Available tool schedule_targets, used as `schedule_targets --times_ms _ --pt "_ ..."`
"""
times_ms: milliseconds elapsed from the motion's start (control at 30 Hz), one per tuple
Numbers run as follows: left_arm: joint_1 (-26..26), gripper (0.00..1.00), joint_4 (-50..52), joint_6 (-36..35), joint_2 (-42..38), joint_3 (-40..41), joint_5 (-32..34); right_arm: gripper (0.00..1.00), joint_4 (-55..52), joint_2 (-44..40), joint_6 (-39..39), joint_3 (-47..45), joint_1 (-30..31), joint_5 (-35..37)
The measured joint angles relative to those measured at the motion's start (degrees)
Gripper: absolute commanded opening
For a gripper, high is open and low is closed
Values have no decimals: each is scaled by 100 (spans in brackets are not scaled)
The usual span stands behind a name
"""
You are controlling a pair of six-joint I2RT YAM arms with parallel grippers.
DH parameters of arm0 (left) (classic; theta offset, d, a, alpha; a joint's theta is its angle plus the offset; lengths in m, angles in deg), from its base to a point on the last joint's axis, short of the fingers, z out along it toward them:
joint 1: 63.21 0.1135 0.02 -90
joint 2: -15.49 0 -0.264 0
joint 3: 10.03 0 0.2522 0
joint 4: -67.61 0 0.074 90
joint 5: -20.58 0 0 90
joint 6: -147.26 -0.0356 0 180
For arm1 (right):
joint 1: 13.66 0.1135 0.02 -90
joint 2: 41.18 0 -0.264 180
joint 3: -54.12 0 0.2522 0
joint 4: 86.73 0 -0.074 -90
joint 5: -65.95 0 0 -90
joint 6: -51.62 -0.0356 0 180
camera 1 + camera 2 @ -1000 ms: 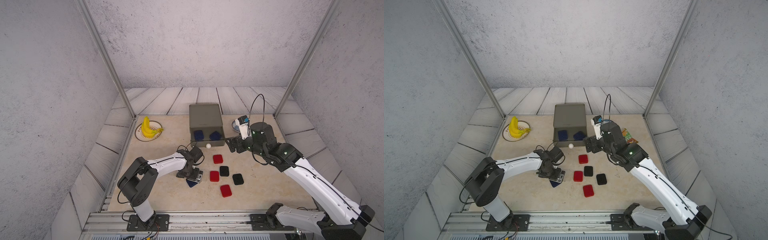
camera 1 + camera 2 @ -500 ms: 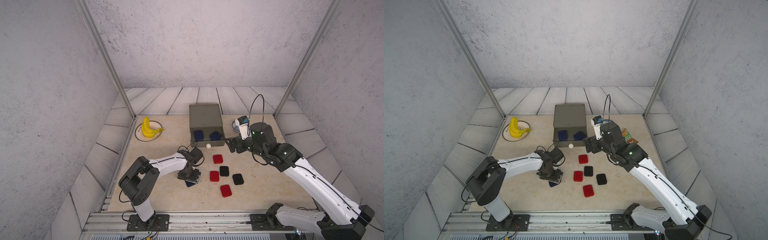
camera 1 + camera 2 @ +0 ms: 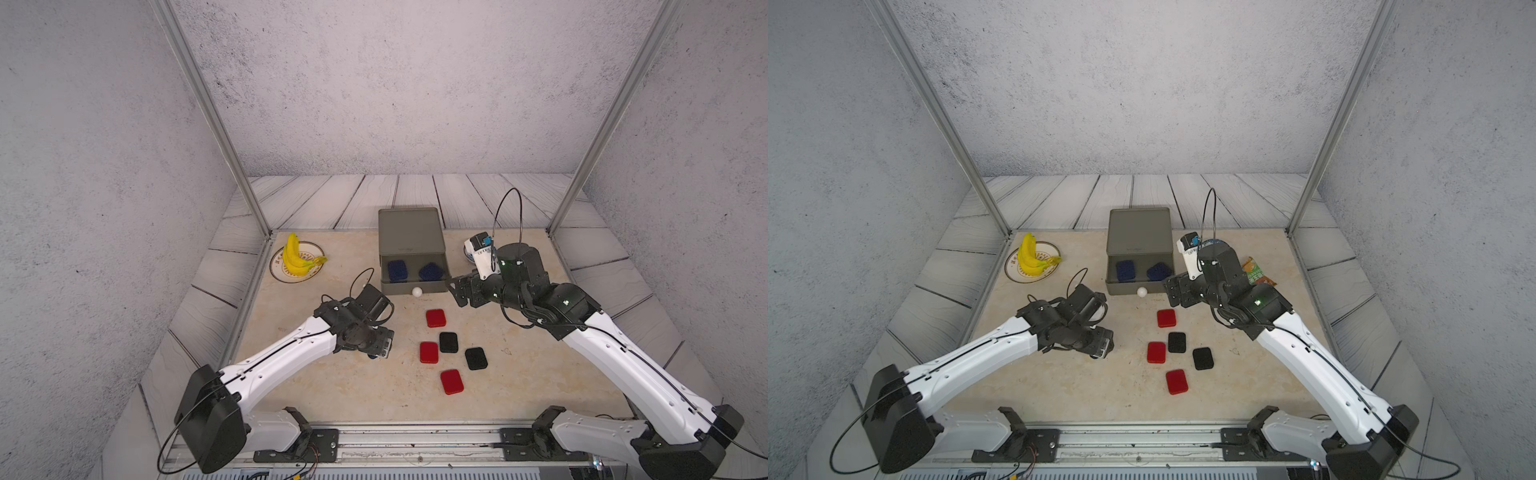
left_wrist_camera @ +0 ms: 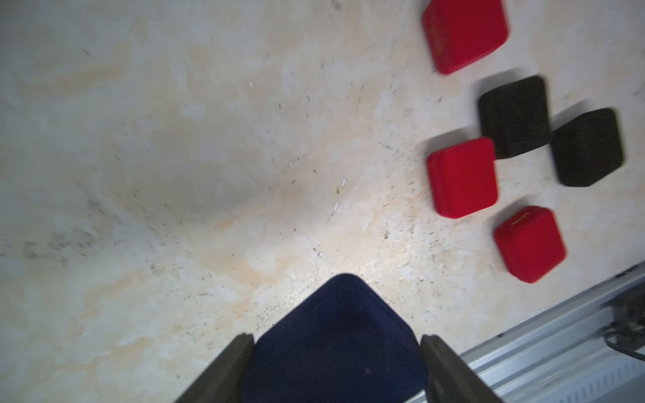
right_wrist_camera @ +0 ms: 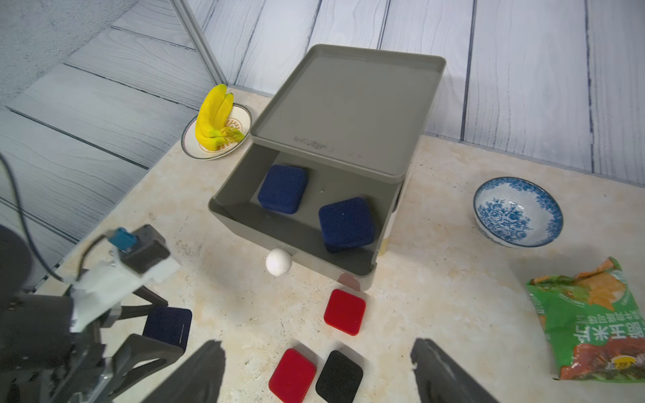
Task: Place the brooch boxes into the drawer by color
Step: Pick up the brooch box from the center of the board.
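The left end effector (image 4: 336,343) gripped a blue box (image 4: 335,314), which probably needed a level lift into the drawer (image 3: 395,287). The right end effector (image 5: 317,349) gaped, empty.

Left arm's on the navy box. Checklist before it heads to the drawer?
1. Grip: left gripper has its fingers against both sides of the navy velvety rounded-square brooch box: ok.
2. Box lifted off the beige stone-look tabletop: ok.
3. Grey plastic top drawer pulled open: ok.
4. Colour match: two navy velvety boxes lie inside, nothing else: ok.
5. Room for a third: probably ok, bare drawer floor shows beside them.
6. Right gripper out of the drop path: ok. It is open and beside the drawer's front corner, not over it, though close.
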Motion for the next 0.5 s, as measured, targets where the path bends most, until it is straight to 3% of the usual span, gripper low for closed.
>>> schedule_targets --times_ms 200,367,500 --pt "114 74 -37 -37 -789 -835 122 85 -35 -70 101 125 -101 -278" --pt "654 75 -267 503 -317 -2149 -286 84 321 -470 197 -323 -107 -680" --pt "1049 75 -807 1117 157 -2673 -957 83 796 -741 133 -802 7 -962"
